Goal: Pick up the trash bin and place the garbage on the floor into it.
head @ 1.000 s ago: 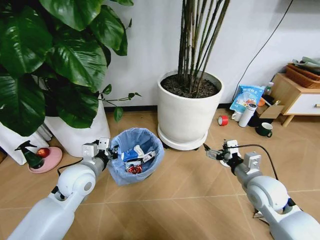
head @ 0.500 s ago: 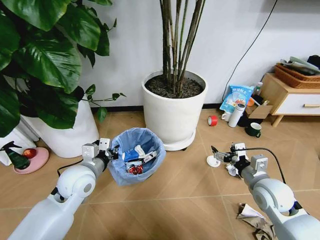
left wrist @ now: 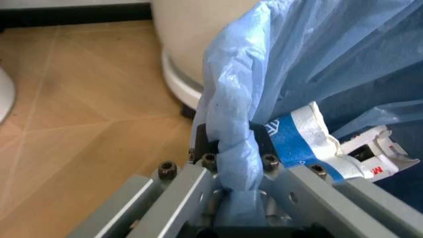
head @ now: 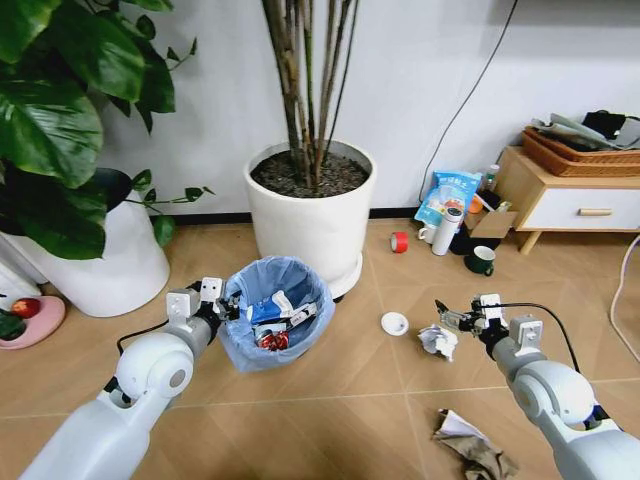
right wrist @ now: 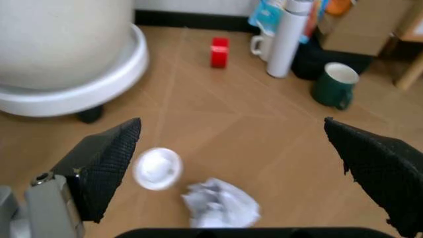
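Observation:
The trash bin (head: 272,312), small and lined with a light-blue bag, hangs from my left gripper (head: 222,306), which is shut on its rim. In the left wrist view the gripper (left wrist: 231,151) pinches the bag-covered rim (left wrist: 228,124), with a crushed blue-white cup (left wrist: 305,144) inside the bin. My right gripper (head: 452,318) is open, low over the floor. On the floor beyond its fingers (right wrist: 106,163) lie garbage pieces: a white round lid (right wrist: 157,167) and crumpled white paper (right wrist: 221,204). The lid (head: 394,323) and white paper (head: 437,340) sit just left of that gripper. Brown crumpled paper (head: 472,448) lies nearer me.
A large white planter (head: 308,215) stands right behind the bin, another white pot (head: 105,265) at the left. A red tape roll (head: 399,241), a bottle (head: 443,230), a green mug (head: 481,261) and a snack bag (head: 448,196) sit by a wooden cabinet (head: 560,200).
The whole head view has swung to the right, so planters and bin background shift left. The lid, white paper and brown paper have come into view. My left arm holds its pose; my right gripper has moved down and sideways.

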Robot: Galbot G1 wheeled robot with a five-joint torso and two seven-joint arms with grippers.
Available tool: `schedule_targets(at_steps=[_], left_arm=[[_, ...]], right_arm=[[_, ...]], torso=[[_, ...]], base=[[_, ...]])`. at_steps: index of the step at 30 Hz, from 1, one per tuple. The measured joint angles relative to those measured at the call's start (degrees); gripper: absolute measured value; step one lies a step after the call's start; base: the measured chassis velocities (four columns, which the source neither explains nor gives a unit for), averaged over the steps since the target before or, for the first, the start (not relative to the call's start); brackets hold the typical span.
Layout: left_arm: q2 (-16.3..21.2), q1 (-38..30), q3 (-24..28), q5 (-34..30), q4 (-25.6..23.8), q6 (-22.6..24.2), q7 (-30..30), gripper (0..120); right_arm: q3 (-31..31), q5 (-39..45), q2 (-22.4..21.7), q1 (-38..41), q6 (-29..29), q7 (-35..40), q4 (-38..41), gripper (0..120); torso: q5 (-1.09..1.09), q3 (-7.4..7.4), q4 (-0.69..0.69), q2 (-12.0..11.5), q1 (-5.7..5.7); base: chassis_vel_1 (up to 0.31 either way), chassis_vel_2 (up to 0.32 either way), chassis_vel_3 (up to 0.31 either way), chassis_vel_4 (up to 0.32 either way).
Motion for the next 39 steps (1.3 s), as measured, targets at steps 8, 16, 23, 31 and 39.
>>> schedule_targets(at_steps=[8,16,23,31,39], left_arm=[[-0.2,-0.4,0.3,0.0,-0.1,0.0,-0.2,0],[-1.1,-0.8,1.0,0.2,0.6,0.0,0.0,0],[-1.2,-1.0,1.1,0.6,1.0,-0.4,0.4,0],[-0.4,-1.3,1.0,0.6,1.3,-0.7,1.2,0],[-0.4,-1.8,1.4,0.8,2.0,-0.8,1.7,0]], right_arm=[[-4.6,2.1,-2.6,8.3,0.1,-8.5,-15.5,100],[-12.2,0.0,-4.0,15.9,3.0,-17.9,-28.2,100],[-18.2,-3.5,-1.9,21.0,5.3,-19.2,-38.1,100],[-20.1,-6.2,2.9,26.3,7.8,-19.7,-47.2,100],[-20.4,-10.5,7.6,30.5,9.7,-20.4,-53.7,100]], torso=[[0.06,0.00,-0.01,0.0,0.00],[0.03,0.00,0.03,0.0,0.00],[0.09,0.00,0.02,0.0,0.00],[0.01,0.00,0.01,0.0,0.00],[0.05,0.00,0.01,0.0,0.00]], base=[[-0.125,-0.127,0.126,0.128],[0.027,0.020,-0.013,-0.011],[0.000,0.000,0.000,0.000],[0.000,0.000,0.000,0.000],[0.000,0.000,0.000,0.000]])
